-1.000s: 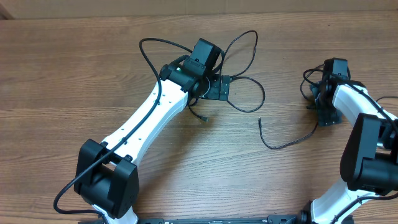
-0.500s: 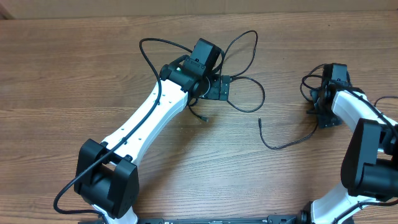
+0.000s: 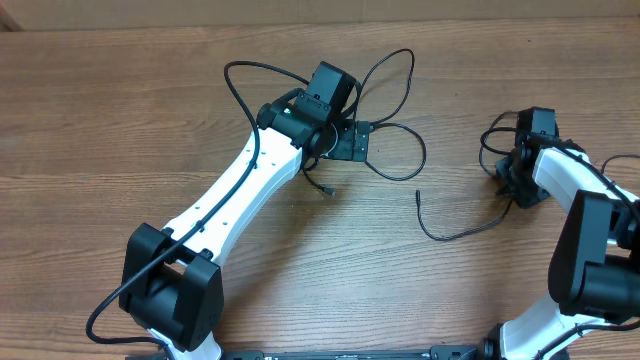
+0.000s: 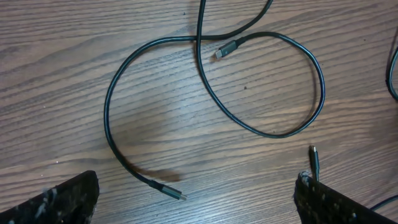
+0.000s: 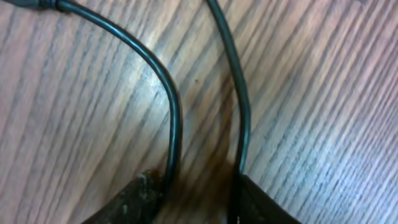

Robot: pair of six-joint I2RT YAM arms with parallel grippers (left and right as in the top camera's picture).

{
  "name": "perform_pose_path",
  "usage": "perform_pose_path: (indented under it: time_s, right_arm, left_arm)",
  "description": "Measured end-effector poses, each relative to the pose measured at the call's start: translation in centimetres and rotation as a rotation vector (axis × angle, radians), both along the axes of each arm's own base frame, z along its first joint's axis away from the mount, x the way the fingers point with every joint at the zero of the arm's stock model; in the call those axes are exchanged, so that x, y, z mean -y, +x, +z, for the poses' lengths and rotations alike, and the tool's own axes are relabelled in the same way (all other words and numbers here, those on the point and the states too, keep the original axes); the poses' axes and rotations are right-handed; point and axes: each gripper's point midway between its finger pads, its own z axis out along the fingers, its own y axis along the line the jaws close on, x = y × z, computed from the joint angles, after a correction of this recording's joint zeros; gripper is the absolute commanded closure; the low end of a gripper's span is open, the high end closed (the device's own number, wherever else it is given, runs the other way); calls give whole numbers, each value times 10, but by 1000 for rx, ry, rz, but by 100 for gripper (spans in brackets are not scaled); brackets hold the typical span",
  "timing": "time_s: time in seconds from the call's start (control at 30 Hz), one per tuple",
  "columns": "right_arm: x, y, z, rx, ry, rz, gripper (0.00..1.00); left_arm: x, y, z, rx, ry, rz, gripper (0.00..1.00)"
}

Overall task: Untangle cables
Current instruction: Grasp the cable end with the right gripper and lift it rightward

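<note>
Two black strands of the cables [image 5: 175, 124] run side by side between the fingers of my right gripper [image 5: 196, 202], one against each inner face, bare wood showing in the gap. I cannot tell whether they are pinched. My left gripper [image 4: 196, 199] hangs spread wide above the rest: thin, smooth black loops crossing on the table [image 4: 62, 74], three small plug ends lying free, one just beside a finger [image 4: 342, 202]. Overhead, one loose strand trails from the right gripper toward the table's middle.
</note>
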Motion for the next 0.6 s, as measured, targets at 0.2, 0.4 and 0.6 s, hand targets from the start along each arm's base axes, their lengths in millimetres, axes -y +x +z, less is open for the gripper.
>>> perform_pose_path:
  time_s: [0.2, 0.4, 0.6]
  right_arm:
    - [-4, -18, 1, -79, 15, 17, 78]
    - [-11, -28, 1, -119, 54, 32, 94]
    - [-20, -24, -1, -85, 125, 33, 96]
  left_arm:
    - [0, 0, 0, 0, 0, 0, 0]
    - [0, 0, 0, 0, 0, 0, 1]
    - [0, 0, 0, 0, 0, 0, 0]
